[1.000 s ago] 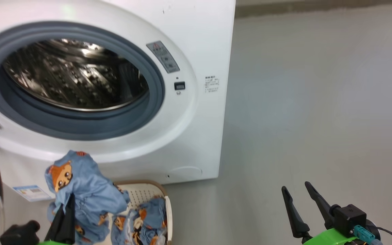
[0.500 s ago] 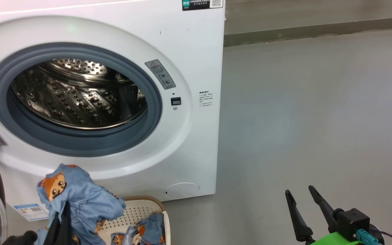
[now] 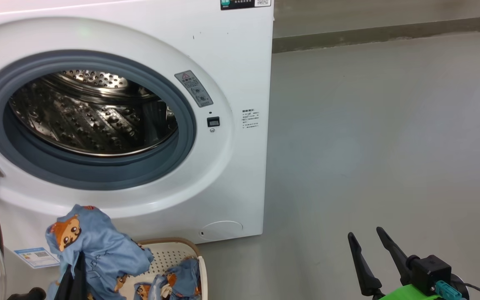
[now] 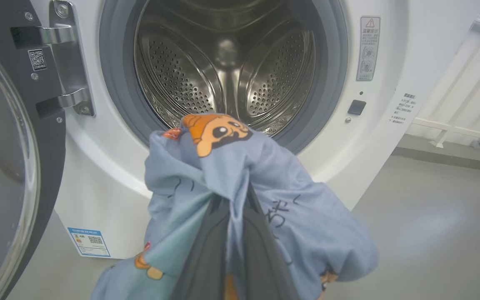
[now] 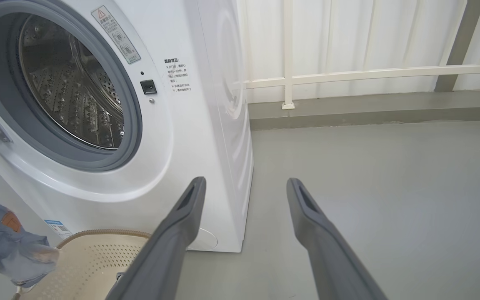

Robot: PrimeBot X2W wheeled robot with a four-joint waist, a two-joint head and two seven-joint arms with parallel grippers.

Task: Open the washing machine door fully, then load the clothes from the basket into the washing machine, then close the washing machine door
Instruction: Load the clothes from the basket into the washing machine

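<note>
Held a soft light blue fabric garment, printed with orange-brown cartoon animals, pinched shut in the left tool, cloth bunched over both dark fingers and hanging off either side. Held it up over the left end of the small cream-white perforated plastic basket with the brown woven-look rim, low in front of the big white boxy washing machine; could not tell whether the hem touched the basket. Saw more of the same blue clothes lying in that basket. Found the large round glossy black door with its bulging glass window swung wide to the left, hinge bared, nothing across the mouth.

Looked along the left tool's fingers straight at the perforated steel drum: opening ahead of and above the bundle, ringed by the grey rubber gasket, with the lower lip of that ring between cloth and drum. Judged the coming move a forward-and-up reach along that line, high enough to carry the trailing folds over the lip.

Had the right tool spread wide and empty over the grey floor, well off to the machine's right. Reckoned the left arm the nearer one.
</note>
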